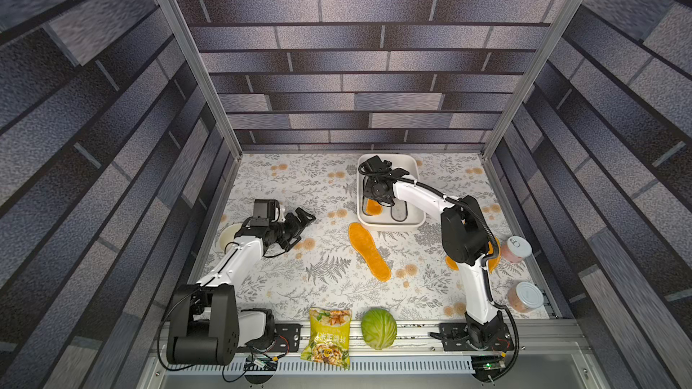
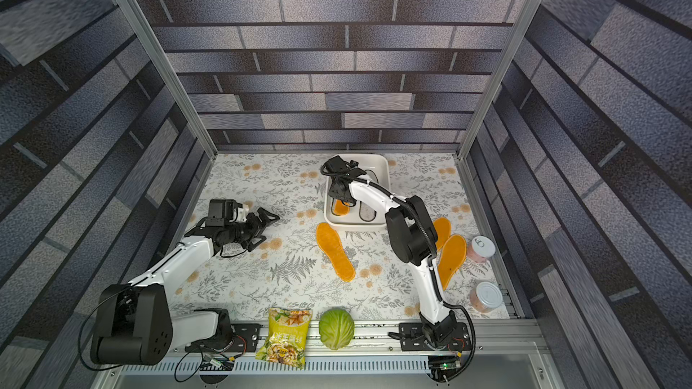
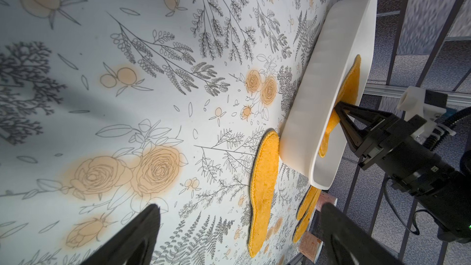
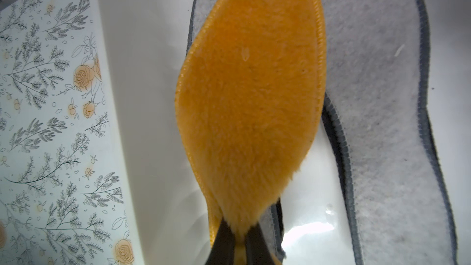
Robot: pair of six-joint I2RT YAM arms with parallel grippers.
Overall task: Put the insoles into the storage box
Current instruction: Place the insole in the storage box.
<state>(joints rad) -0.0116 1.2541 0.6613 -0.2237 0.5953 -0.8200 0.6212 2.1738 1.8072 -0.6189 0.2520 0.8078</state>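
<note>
The floral tabletop (image 1: pixel 318 188) is carrying everything. The white storage box (image 1: pixel 397 223) is sitting toward its far side, right of centre. The right arm (image 1: pixel 415 196) is reaching over the box, and the right end effector (image 4: pixel 239 240) is pinching a fuzzy orange insole (image 4: pixel 249 93) with its jaws nearly together. That held insole is hanging inside the box walls, overlapping a light grey insole (image 4: pixel 197 8) beneath it. A second grey insole (image 4: pixel 382 98) with dark edging is lying flat on the box floor just beside it. The left end effector (image 1: pixel 306 232) is hovering over bare cloth well apart from the box, its jaws standing wide and gripping nothing. A loose orange insole (image 1: pixel 369 252) is lying on the tabletop, one end just beside the box's near wall. Two more orange insoles (image 2: pixel 453 260) are lying side by side behind the right arm's elbow, near a lidded jar (image 2: pixel 483 246); another jar (image 2: pixel 486 295) is sitting closer to the front rail. A green cabbage (image 1: pixel 379 328) and a snack bag (image 1: pixel 329 336) are resting at the front edge. A cream bowl (image 1: pixel 228 235) is peeking out from under the left arm (image 1: pixel 239 256)
</note>
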